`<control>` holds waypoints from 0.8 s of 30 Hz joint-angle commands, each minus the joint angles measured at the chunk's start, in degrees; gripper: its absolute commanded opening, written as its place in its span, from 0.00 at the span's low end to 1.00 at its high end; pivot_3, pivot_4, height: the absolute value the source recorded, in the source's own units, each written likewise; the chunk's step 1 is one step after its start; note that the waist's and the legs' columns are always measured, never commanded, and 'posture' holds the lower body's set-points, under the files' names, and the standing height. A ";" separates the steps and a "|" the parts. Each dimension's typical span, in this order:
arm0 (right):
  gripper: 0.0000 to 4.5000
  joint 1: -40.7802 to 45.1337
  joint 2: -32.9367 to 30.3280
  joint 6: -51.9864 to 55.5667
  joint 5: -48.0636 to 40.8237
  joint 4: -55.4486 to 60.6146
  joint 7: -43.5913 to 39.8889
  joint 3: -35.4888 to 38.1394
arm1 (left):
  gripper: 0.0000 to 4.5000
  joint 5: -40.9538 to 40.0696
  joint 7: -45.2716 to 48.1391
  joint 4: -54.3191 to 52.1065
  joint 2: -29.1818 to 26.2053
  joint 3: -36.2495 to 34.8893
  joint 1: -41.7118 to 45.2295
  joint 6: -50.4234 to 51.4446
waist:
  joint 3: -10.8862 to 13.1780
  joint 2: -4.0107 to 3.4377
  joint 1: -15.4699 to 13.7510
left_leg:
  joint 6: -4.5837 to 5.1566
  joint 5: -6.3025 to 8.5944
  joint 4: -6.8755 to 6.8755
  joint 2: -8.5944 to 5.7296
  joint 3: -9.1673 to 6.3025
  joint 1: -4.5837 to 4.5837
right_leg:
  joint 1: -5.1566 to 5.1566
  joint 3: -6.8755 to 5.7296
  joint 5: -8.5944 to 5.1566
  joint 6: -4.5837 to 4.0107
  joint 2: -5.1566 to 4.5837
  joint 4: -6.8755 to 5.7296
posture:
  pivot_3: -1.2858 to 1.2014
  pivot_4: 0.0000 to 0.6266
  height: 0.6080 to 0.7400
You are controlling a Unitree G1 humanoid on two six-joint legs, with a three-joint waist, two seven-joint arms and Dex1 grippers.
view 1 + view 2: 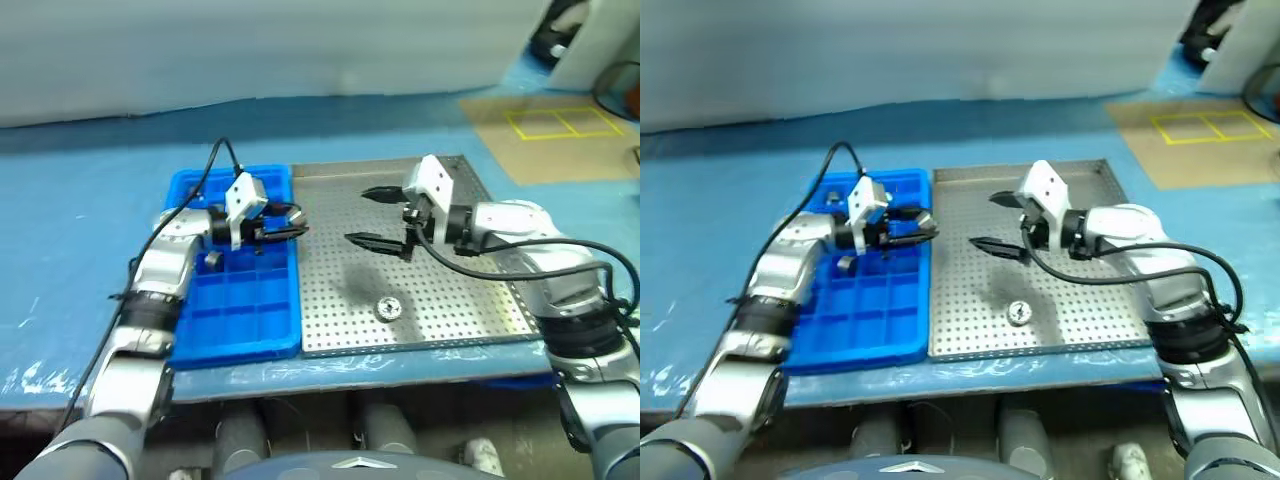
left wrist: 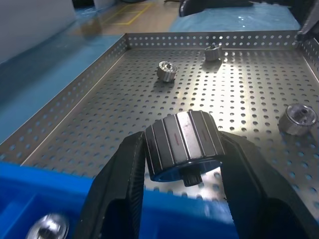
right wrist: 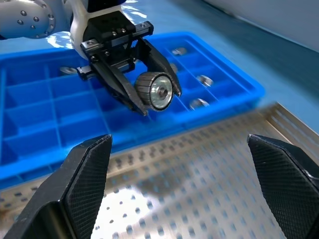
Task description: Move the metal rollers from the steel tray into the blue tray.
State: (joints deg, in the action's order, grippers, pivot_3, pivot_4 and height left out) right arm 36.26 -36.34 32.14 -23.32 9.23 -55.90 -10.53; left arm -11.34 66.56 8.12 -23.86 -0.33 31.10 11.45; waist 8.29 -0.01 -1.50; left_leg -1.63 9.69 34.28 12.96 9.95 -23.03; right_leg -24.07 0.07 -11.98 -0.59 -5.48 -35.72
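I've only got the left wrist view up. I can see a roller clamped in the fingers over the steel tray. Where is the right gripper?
Observer: The right gripper hangs open over the steel tray, holding nothing and facing the left gripper.
Operator: Is my roller over the blue tray?
Observer: Only just. In the head view the roller sits about above the blue tray rim that borders the steel tray.
Operator: How full is the blue tray?
Observer: The right wrist view shows several rollers in compartments along one side. Most other compartments look empty.
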 commanded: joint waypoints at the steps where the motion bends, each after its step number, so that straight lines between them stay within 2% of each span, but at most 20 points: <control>1: 1.00 4.68 2.45 -5.19 1.95 -5.14 -4.09 -2.16 | 0.41 -3.00 -3.90 -9.54 -2.72 -2.99 -2.01 3.55 | -0.18 -0.02 -1.97 | -0.13 -0.06 0.02 0.03 0.01 0.03 | 0.02 -0.01 0.00 0.00 0.00 -0.04 | 0.51 0.00 1.00; 6: 1.00 8.59 6.20 -9.51 3.79 -11.62 -8.41 -4.33 | 0.41 -6.70 -6.41 -18.91 -8.09 -6.52 -8.26 8.74 | -1.12 0.15 -4.51 | -0.51 -0.40 0.06 0.24 0.04 0.35 | 0.26 -0.05 0.00 0.00 -0.01 -0.52 | 0.53 0.00 1.00; 14: 1.00 11.38 11.40 -13.17 5.68 -17.23 -12.15 -5.89 | 0.41 -10.85 -8.97 -27.21 -14.69 -11.32 -18.80 12.79 | -1.84 0.25 -5.00 | -1.06 -0.72 -0.05 0.70 -0.14 0.68 | 0.15 -0.17 -0.12 0.21 0.44 -1.09 | 0.57 0.00 1.00; 24: 1.00 10.31 12.81 -13.66 7.06 -17.81 -13.31 -5.51 | 0.41 -14.28 -8.77 -29.12 -18.37 -11.70 -27.59 14.55 | -2.16 0.38 -5.85 | -1.21 -0.80 -0.07 0.68 -0.17 0.71 | 0.11 -0.14 -0.22 0.37 0.46 -1.11 | 0.56 0.00 1.00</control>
State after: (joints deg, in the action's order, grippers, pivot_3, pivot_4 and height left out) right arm 46.38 -23.37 19.20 -15.91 -10.07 -68.90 -17.05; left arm -24.50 57.59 -19.96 -41.56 -11.09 3.12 26.83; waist 6.13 0.37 -7.36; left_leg -2.84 8.88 34.20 13.65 9.78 -22.32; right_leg -23.96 -0.08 -12.20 -0.21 -5.02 -36.82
